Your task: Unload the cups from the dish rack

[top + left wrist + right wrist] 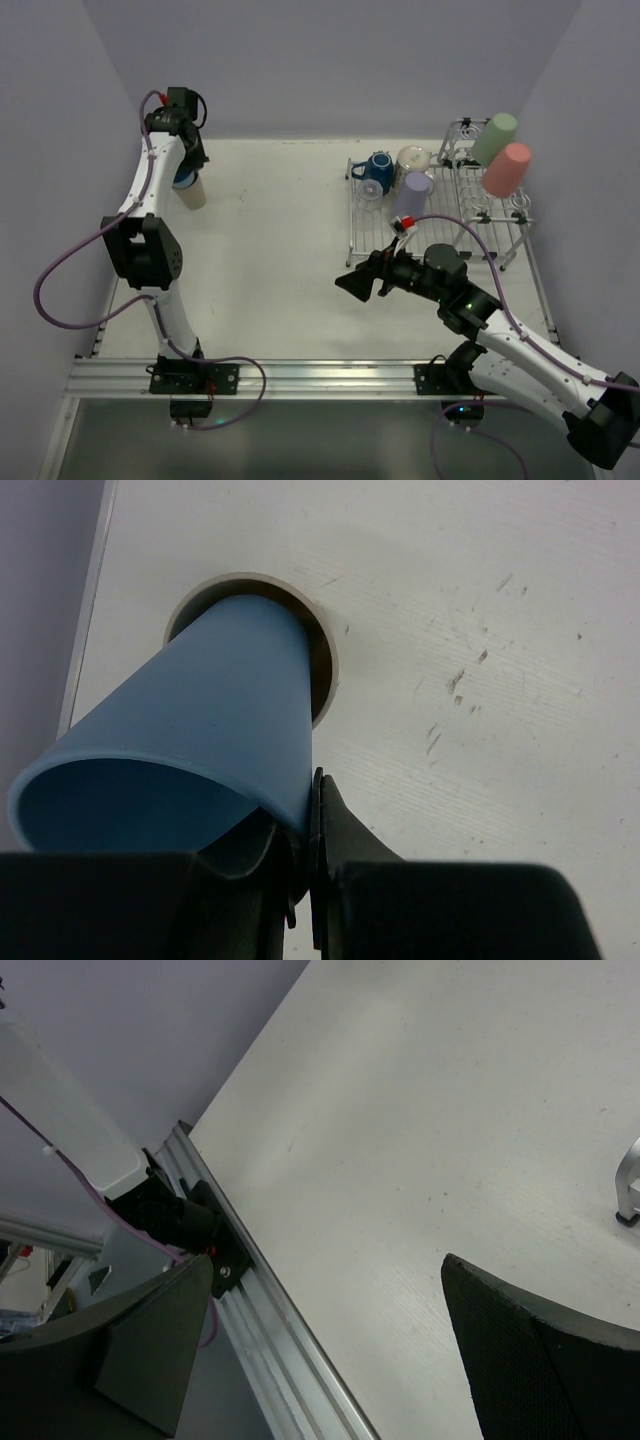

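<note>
My left gripper (pixel 183 172) is at the far left back of the table, shut on the rim wall of a blue tumbler (pixel 200 710). The blue tumbler sits tilted inside a beige tumbler (pixel 193 194), whose rim (pixel 326 660) shows around it in the left wrist view. The silver wire dish rack (pixel 470 215) stands at the right. It holds a dark-blue mug (pixel 378 168), a white speckled mug (pixel 412 160), a lavender tumbler (pixel 411 195), a green tumbler (pixel 494 138) and a salmon-pink tumbler (pixel 506 168). My right gripper (pixel 360 283) is open and empty, just in front of the rack's left end.
An aluminium rail (pixel 300 375) runs along the table's near edge and also shows in the right wrist view (pixel 270 1300). A foot of the rack (pixel 628 1185) shows at the right edge there. Walls close in the left, back and right sides.
</note>
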`<state>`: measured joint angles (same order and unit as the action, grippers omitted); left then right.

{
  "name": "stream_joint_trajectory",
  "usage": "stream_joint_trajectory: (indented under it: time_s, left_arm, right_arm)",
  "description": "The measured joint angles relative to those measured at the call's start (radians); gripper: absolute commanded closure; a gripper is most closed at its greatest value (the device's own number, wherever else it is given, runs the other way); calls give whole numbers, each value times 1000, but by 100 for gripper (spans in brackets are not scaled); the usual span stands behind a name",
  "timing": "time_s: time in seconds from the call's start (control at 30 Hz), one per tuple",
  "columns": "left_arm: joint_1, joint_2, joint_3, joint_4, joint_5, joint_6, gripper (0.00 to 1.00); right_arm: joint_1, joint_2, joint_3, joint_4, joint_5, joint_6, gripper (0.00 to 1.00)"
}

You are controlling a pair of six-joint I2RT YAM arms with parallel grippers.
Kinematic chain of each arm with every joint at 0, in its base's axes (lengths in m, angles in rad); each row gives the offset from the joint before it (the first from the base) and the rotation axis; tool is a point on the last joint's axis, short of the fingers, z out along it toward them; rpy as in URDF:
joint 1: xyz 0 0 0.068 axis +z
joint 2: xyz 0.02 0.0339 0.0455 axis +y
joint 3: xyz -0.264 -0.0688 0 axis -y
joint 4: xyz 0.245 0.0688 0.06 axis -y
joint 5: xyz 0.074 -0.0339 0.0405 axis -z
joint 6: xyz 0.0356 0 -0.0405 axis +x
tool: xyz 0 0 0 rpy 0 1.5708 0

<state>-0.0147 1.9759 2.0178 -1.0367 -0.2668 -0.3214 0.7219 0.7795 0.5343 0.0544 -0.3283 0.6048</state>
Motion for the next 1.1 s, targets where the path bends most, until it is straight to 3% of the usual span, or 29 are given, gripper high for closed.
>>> stream_joint_trajectory:
  time_s: [0.33, 0.8, 1.1]
  left_arm:
    - [8, 58, 29, 8, 28, 1, 99]
    - [59, 121, 80, 29, 40, 23, 51]
    - [71, 127, 114, 43, 48, 36, 44]
  right_arm:
    - [5, 29, 0, -19, 6, -12, 1]
    - [11, 63, 19, -40, 27, -24, 1]
    - [13, 95, 55, -45, 37, -26, 1]
